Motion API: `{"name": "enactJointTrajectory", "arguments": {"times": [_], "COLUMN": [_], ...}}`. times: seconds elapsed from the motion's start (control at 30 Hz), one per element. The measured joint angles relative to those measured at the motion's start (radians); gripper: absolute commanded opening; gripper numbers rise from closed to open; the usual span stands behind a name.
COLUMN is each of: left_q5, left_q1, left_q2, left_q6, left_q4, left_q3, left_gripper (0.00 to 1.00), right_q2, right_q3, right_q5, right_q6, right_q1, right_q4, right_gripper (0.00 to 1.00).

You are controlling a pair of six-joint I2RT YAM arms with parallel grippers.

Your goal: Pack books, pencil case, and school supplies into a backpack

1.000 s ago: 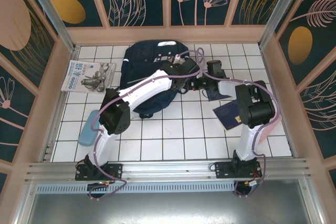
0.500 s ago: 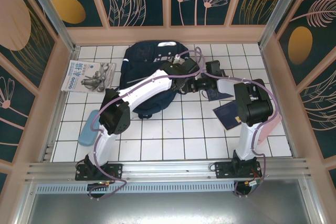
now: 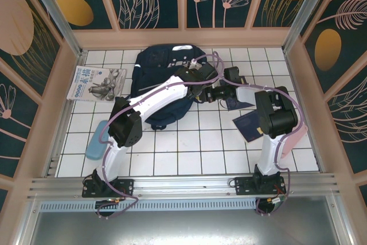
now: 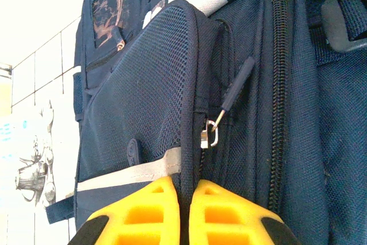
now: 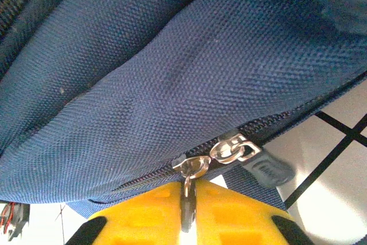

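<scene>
— Where does the large dark navy fabric backpack (image 3: pixel 155 64) lie?
— Far centre of the white tiled table (image 3: pixel 195 147). The white-and-blue printed book (image 3: pixel 94 83) lies left of it.
— And right of it?
— A flat dark navy book (image 3: pixel 234 105), with another dark navy book (image 3: pixel 245 125) nearer. The pale blue oblong pencil case (image 3: pixel 96 140) lies near left.

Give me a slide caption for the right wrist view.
Right gripper shut on a zipper pull of the navy backpack.

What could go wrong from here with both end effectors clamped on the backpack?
The right end effector pinches only the thin zipper pull; it may slip out when pulled.
The left end effector grips a narrow seam of the backpack; fabric could slide free, letting the bag drag.
</scene>
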Motion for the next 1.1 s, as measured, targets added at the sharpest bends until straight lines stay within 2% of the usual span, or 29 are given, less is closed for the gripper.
{"name": "enactJointTrajectory", "arguments": {"times": [0.23,0.33,0.53,0.7,0.73,0.87,1.03,1.1], "left_q5": [0.0,0.003,0.029,0.066,0.082,0.178,0.389,0.442], "left_q1": [0.0,0.0,0.0,0.0,0.001,0.021,0.093,0.127], "left_q2": [0.0,0.0,0.022,0.057,0.058,0.056,-0.047,-0.113], "left_q6": [0.0,0.004,0.019,0.019,0.019,0.011,0.003,0.005], "left_q4": [0.0,0.002,0.002,0.004,0.005,0.036,0.19,0.227], "left_q3": [0.0,0.005,0.071,0.124,0.124,0.121,-0.001,-0.068], "left_gripper": [0.0,0.0,0.0,0.0,0.02,0.31,0.49,0.54], "right_q2": [-0.033,-0.126,-0.355,-0.414,-0.417,-0.427,-0.45,-0.453], "right_q3": [-0.048,-0.163,-0.391,-0.499,-0.512,-0.528,-0.528,-0.525], "right_q5": [0.053,0.128,0.258,0.335,0.349,0.383,0.385,0.387], "right_q6": [0.019,0.063,0.207,0.329,0.344,0.368,0.383,0.387], "right_q1": [0.009,0.029,0.132,0.208,0.209,0.189,0.115,0.089], "right_q4": [0.022,0.09,0.257,0.401,0.415,0.424,0.406,0.393], "right_gripper": [0.02,0.02,0.02,0.02,0.02,0.02,0.02,0.02]}}
